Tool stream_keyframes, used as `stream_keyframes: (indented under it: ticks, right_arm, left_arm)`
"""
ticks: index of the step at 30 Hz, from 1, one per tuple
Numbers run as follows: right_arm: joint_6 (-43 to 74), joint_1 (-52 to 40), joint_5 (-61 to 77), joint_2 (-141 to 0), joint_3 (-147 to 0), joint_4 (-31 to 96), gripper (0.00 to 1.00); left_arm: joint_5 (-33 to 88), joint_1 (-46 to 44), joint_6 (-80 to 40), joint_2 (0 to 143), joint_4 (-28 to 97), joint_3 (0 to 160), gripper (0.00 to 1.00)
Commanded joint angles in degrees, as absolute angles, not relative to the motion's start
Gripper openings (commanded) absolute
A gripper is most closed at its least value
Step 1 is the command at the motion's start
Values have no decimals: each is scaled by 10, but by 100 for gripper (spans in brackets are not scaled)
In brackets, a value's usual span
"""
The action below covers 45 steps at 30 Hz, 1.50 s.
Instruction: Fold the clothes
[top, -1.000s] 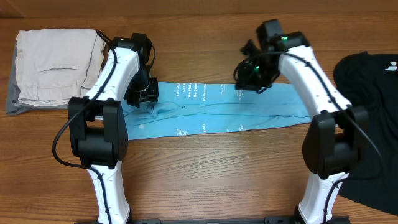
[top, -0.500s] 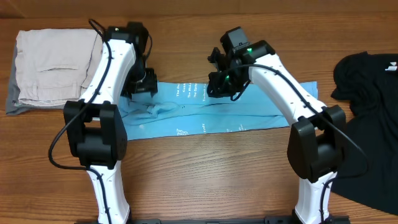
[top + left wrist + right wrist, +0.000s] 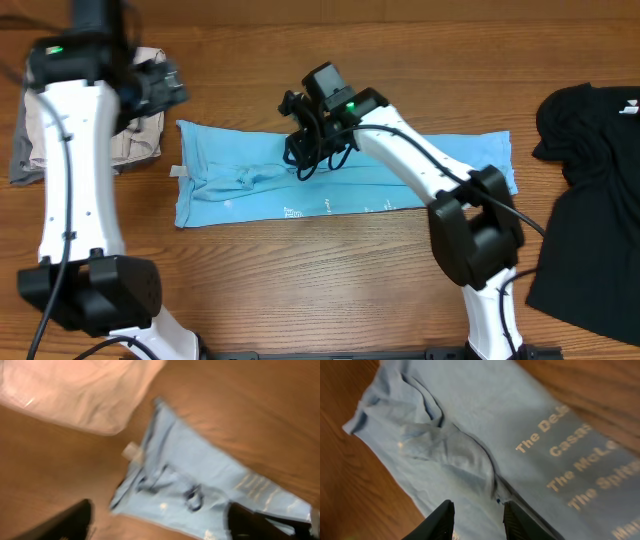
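The left arm (image 3: pixel 70 170) has swung away from the blue T-shirt (image 3: pixel 230 160) and now sits up by the folded beige clothes (image 3: pixel 135 140) in the far left corner. The right arm (image 3: pixel 410 160) has slid left along the shirt and now hangs over its middle.

The blue T-shirt lies flat on the table (image 3: pixel 330 270), folded into one long strip. A black shirt (image 3: pixel 590 200) waits at the right side, well apart from it.

The left arm's jaws are spread wide with nothing in them. The right arm's jaws have a smaller gap and are empty too, with blue cloth showing below them.

The shirt is thin, soft cotton. It looks light and floppy, so it will likely sag and bunch when picked up. It will not break, but a pull from one spot could undo the neat strip. There is a lumpy, wrinkled patch (image 3: pixel 445 450) near the left end that may need a smoothing first. The best places to pinch look like the two corners of one short end, one arm on each, so the strip can be carried over onto itself.
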<state>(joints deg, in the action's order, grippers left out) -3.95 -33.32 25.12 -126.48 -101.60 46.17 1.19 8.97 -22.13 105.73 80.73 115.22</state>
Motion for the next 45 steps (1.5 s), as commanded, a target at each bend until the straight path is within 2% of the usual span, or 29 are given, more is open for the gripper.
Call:
stream_keyframes:
  ticks: [1,2,3,7,15,24,30,38,45]
  right_arm:
    - [-49,-348,290,-1297,-1016,447,37]
    - [-49,-351,297,-1299,-1016,442,37]
    - [-49,-354,297,-1299,-1016,439,39]
    - [-49,-357,296,-1298,-1017,428,43]
    - [-43,-325,297,-1298,-1017,438,44]
    - [-23,-269,297,-1298,-1017,457,45]
    - [-23,-268,297,-1298,-1017,463,45]
    - [-24,-269,296,-1298,-1017,464,45]
    - [-24,-269,296,-1298,-1017,468,46]
  left_arm:
    - [50,99,-205,1070,837,1138,65]
    - [51,99,-187,1072,841,1127,59]
    - [52,96,-167,1072,841,1114,58]
    - [59,77,-128,1072,835,1049,70]
    - [132,48,-39,1072,720,883,70]
    - [131,47,39,1072,557,747,55]
    - [124,44,39,1072,441,690,51]
    - [75,36,36,1072,416,689,36]
    - [69,34,34,1075,407,689,36]
